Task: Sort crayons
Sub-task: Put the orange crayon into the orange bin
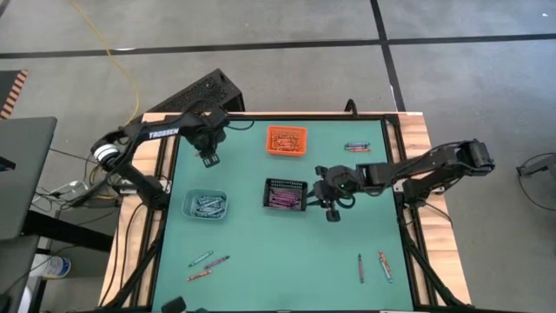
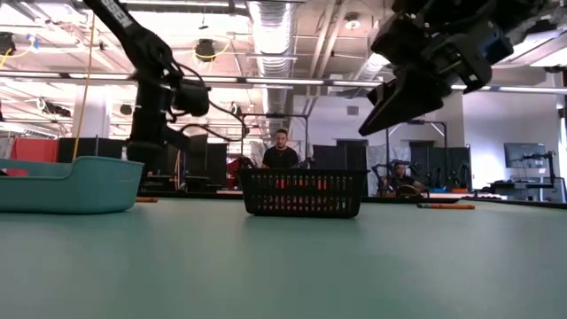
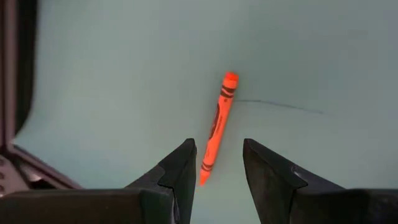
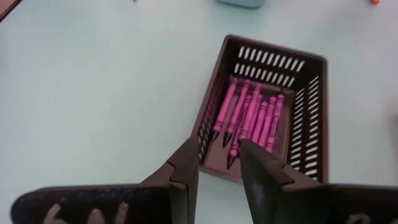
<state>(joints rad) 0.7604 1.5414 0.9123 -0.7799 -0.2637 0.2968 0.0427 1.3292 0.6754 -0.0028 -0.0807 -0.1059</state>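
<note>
Black bin (image 4: 264, 112) of purple crayons (image 4: 249, 118)

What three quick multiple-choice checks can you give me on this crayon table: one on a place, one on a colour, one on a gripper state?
1. Where is the right gripper?
A. Over the orange bin
B. Just beside the black slotted plastic bin
C. Over the teal tray

2. What colour are the paper-wrapped crayons in the black bin?
A. Pink-purple
B. Orange
C. Green

3. How does the left gripper stand?
A. Shut on a crayon
B. Out of sight
C. Open above a single orange crayon on the green table top

Answers:
1 B, the high view shows it at the side of that bin facing the right arm.
2 A, the right wrist view looks down on them.
3 C, the left wrist view shows the fingers apart, with the crayon lying between them, untouched.
</note>
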